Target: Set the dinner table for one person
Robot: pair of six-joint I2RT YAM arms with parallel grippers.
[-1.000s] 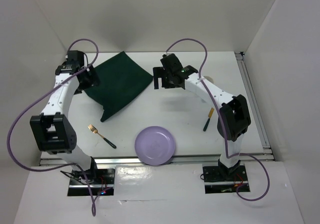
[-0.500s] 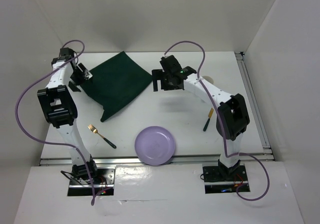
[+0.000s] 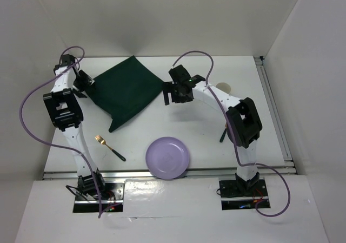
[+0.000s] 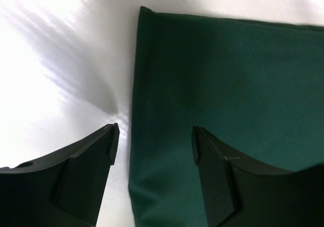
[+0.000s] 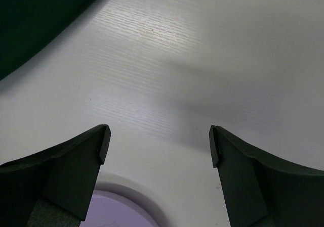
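Observation:
The dinner table (image 3: 203,126) is a white tabletop. A dark green cloth (image 3: 127,89) lies at its back left. A purple plate (image 3: 167,157) sits at the front centre. A gold fork with a dark handle (image 3: 110,147) lies front left. A dark-handled knife (image 3: 223,135) is partly hidden behind the right arm. My left gripper (image 3: 82,86) is open and low over the cloth's left edge. In the left wrist view the gripper (image 4: 154,143) straddles the edge of the cloth (image 4: 228,70). My right gripper (image 3: 172,98) is open and empty beside the cloth's right corner, above bare table (image 5: 167,75).
A small beige round object (image 3: 223,86) sits behind the right arm. A metal rail (image 3: 273,107) runs along the table's right side. White walls enclose the back and sides. The right wrist view shows the plate's rim (image 5: 116,212) and a cloth corner (image 5: 30,19).
My left arm has swung back and to the left, and its gripper now sits at the cloth's left edge. My right gripper has lowered slightly toward the table.

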